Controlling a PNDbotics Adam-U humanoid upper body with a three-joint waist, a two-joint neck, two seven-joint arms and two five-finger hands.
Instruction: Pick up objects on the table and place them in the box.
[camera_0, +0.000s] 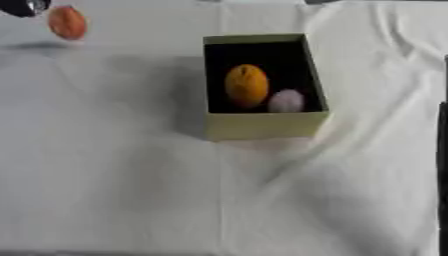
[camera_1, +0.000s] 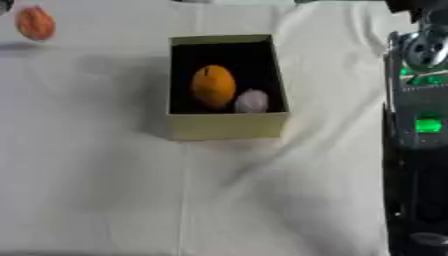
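An open olive cardboard box stands in the middle of the white cloth. Inside it lie a yellow-orange oval fruit and, touching it on the right, a small pale round thing. An orange-red oval object is held in my left hand above the far left corner, with a shadow on the cloth just below it. Right beside it, a dark part of my left hand shows in the top left corner; most of the hand is cut off. My right arm runs down the right edge, and its hand does not show.
The white cloth covers the whole table, with creases to the right of the box. The right arm's black body with green lights fills the right edge of the right eye view.
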